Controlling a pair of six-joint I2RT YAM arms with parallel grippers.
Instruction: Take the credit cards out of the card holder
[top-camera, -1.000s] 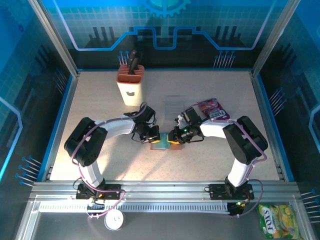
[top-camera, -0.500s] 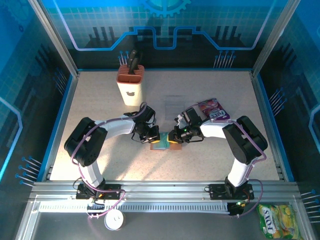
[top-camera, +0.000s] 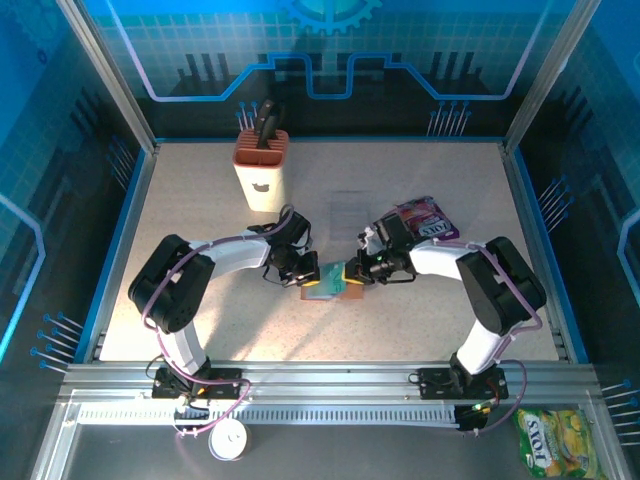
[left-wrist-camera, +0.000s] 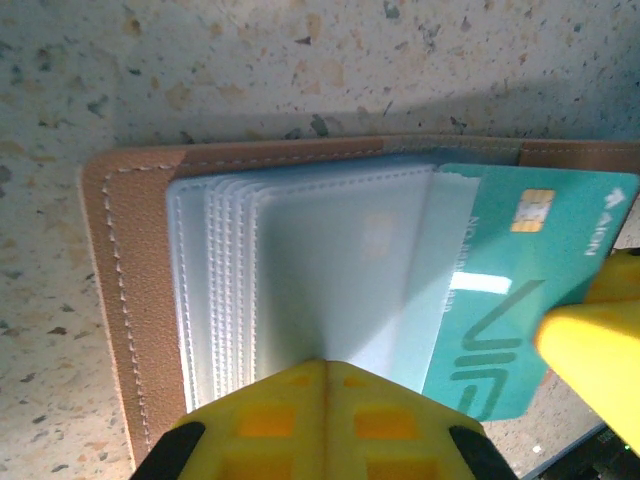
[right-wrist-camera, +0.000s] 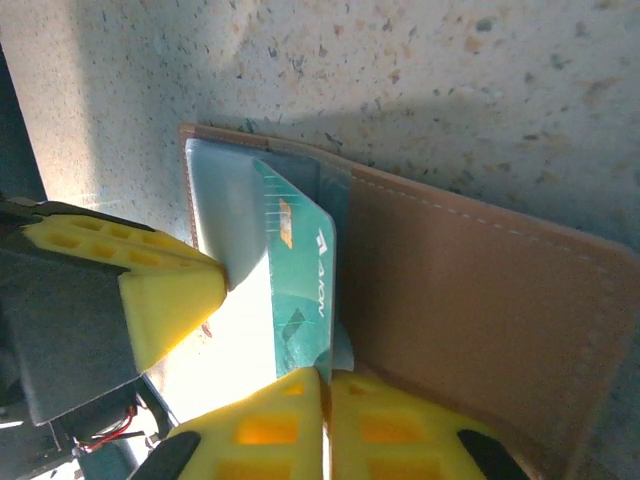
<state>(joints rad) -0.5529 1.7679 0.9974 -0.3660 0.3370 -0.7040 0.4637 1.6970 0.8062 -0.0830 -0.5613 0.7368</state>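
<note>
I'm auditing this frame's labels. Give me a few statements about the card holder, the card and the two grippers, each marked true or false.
1. The card holder lies open on the table. True.
2. The teal card is completely out of the holder. False: it is only partly out, with one end inside a clear pocket.
3. The right gripper is shut on the teal card's edge. True.
4. The left gripper stands wide open. False: its fingers are shut together, their tips at the holder's pockets.
5. The purple snack packet lies on the left arm's side. False: it lies on the right arm's side, just beyond the right gripper.
</note>
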